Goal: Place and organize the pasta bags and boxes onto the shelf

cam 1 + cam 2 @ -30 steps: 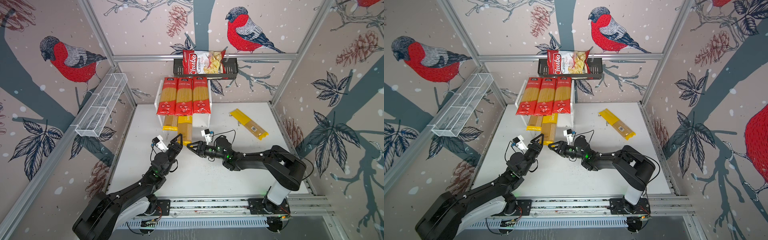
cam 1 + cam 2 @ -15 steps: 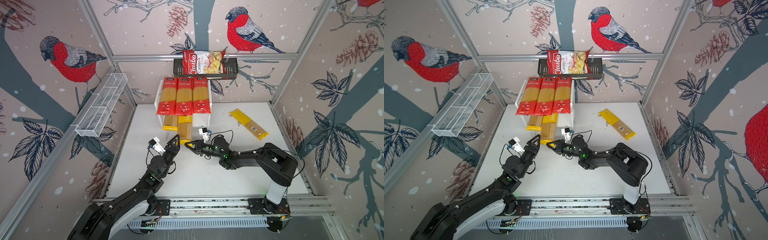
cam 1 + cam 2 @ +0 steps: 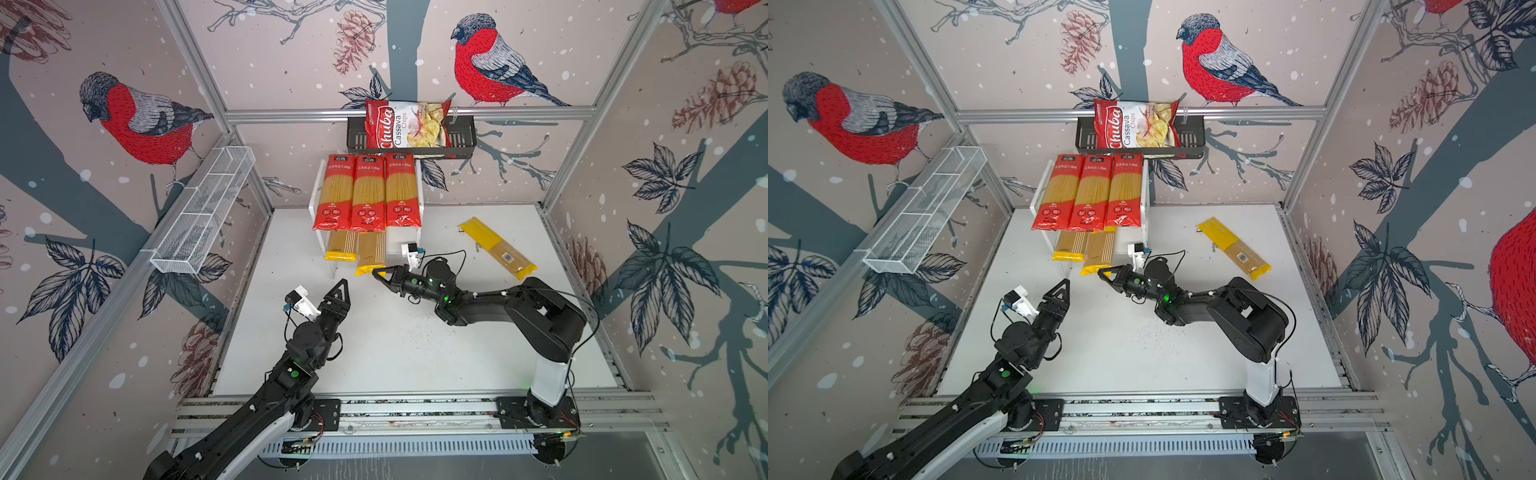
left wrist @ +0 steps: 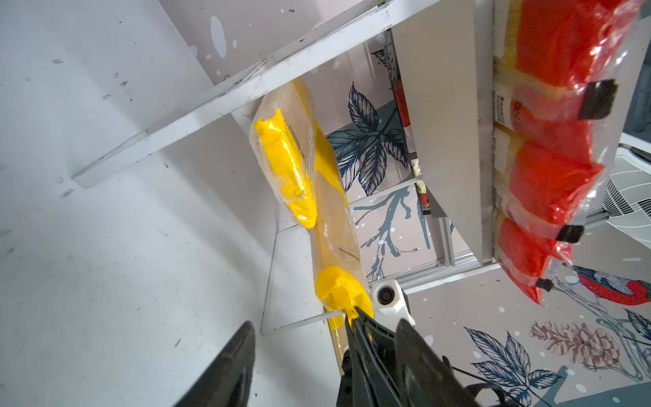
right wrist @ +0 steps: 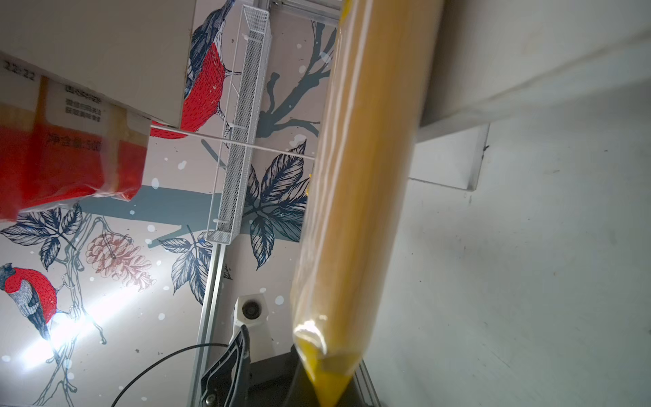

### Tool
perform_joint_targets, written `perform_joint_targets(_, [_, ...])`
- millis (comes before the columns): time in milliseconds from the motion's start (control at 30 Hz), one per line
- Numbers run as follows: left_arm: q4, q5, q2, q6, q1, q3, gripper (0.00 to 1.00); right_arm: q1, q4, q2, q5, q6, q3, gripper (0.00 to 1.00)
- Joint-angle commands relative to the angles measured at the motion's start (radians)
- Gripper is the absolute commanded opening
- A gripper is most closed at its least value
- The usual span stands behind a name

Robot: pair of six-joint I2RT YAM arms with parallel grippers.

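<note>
Three red-ended pasta packets (image 3: 368, 191) lie side by side on the top board of the white shelf (image 3: 400, 240). Two yellow packets stick out of its lower tier. My right gripper (image 3: 376, 273) (image 5: 327, 394) is shut on the yellow end of the longer-protruding one (image 3: 370, 255) (image 5: 359, 197) (image 4: 334, 239). The other yellow packet (image 3: 341, 247) (image 4: 285, 165) lies beside it. A third yellow packet (image 3: 496, 248) lies loose on the table at the right. My left gripper (image 3: 341, 286) (image 4: 324, 331) stands open just in front of the shelf, holding nothing.
A Cassava Chips bag (image 3: 409, 124) stands in the black wall basket (image 3: 461, 141) above the shelf. A white wire mesh tray (image 3: 203, 216) hangs on the left wall. The shelf's thin front legs (image 4: 211, 105) stand close to both grippers.
My right gripper has moved in toward the shelf and shut on the yellow packet's end. My left gripper has drawn slightly back to the left and stays open.
</note>
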Motion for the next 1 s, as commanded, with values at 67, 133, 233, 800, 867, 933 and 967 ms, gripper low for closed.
perform_joint_targets(67, [-0.047,-0.008,-0.008,0.006,0.001,-0.004,0.62,-0.017,0.040,0.032,-0.033,-0.002,0.021,0.05])
perform_joint_targets(133, [-0.034,0.006,0.003,0.001,0.002,-0.008,0.62,-0.024,0.052,0.041,-0.034,0.006,0.028,0.05])
perform_joint_targets(233, [-0.017,0.021,0.025,-0.008,0.002,-0.013,0.62,-0.035,0.052,0.049,-0.030,0.003,0.048,0.05])
perform_joint_targets(800, [0.054,0.046,0.059,-0.007,0.001,-0.044,0.62,-0.014,0.081,0.079,0.004,0.012,0.069,0.33])
perform_joint_targets(867, [0.100,0.066,0.082,0.010,0.001,-0.045,0.62,-0.003,0.090,0.061,0.005,0.014,0.041,0.38])
perform_joint_targets(933, [0.150,0.090,0.123,0.032,0.002,-0.036,0.63,0.005,0.099,0.041,0.007,0.017,0.008,0.42])
perform_joint_targets(967, [0.176,0.104,0.151,0.042,0.001,-0.029,0.63,0.010,0.105,0.026,0.010,0.019,-0.015,0.44])
